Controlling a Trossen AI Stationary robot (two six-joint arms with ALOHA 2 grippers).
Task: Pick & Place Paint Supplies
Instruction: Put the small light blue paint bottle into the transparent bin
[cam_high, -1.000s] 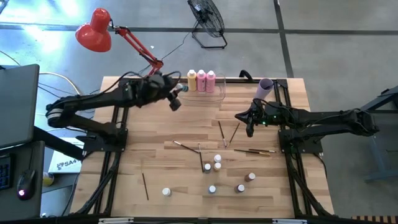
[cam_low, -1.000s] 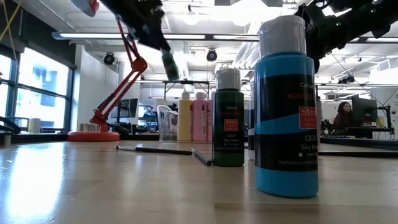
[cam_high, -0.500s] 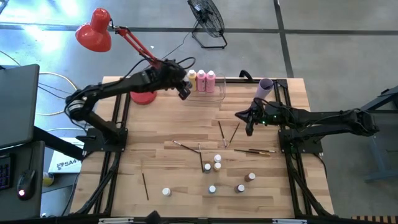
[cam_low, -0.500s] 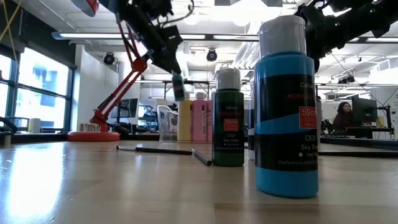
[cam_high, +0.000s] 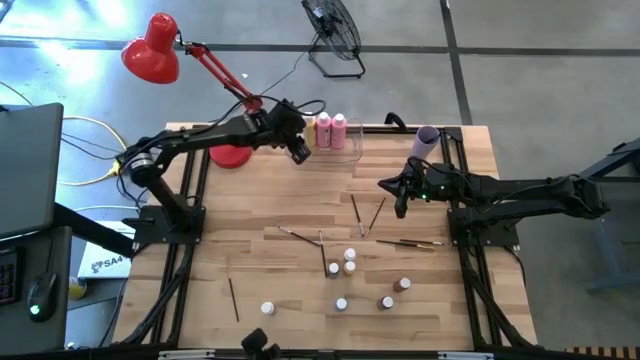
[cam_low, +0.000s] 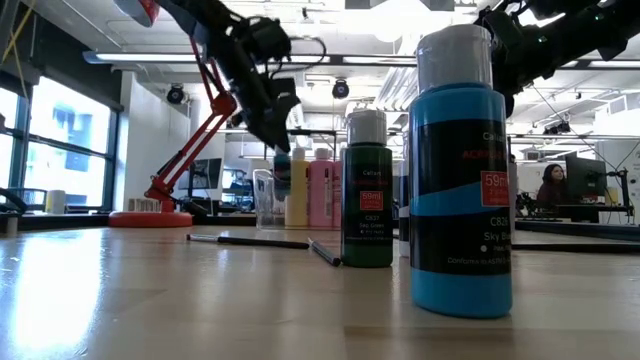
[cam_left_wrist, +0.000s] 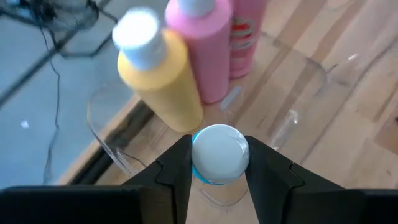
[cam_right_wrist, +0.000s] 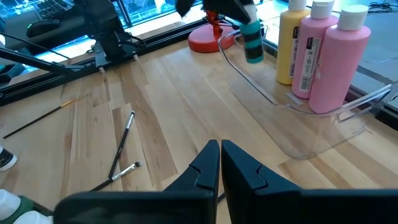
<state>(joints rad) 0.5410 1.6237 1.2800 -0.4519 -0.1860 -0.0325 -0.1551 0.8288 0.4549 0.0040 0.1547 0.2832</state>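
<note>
While the left gripper (cam_high: 299, 150) hangs over the clear plastic bin (cam_high: 345, 157) at the table's far edge, its fingers (cam_left_wrist: 264, 168) clamp a small teal bottle (cam_left_wrist: 219, 154) with a white cap, the bottle raised above the bin's near corner and clear of the floor of the bin as the low view shows it (cam_low: 282, 168). Inside the bin stand three tall paint bottles in a row: a yellow-orange bottle (cam_high: 309, 129) nearest the held bottle, then two pink bottles (cam_high: 332, 130) beside it, all upright and touching or nearly so. A lilac cup (cam_high: 427, 140) lies just beyond the bin's other end. The right gripper (cam_high: 402, 207) waits on the cup's side of the bin, above bare wood, its fingers (cam_right_wrist: 239, 165) pressed together and holding nothing. On the near side of the bin, well apart from it, several thin paintbrushes (cam_high: 355, 214) lie flat and scattered across the wooden table (cam_high: 250, 200); one further brush (cam_high: 234, 298) lies alone toward the table's front corner on the left arm's side. Nearer the front edge than the brushes stand the tiny white-capped bottles (cam_high: 349, 257), loosely grouped and upright; the low view shows a green one (cam_low: 367, 195) and a sky-blue one (cam_low: 461, 175) close to its lens. A red desk lamp (cam_high: 152, 49) stands behind the left arm.
</note>
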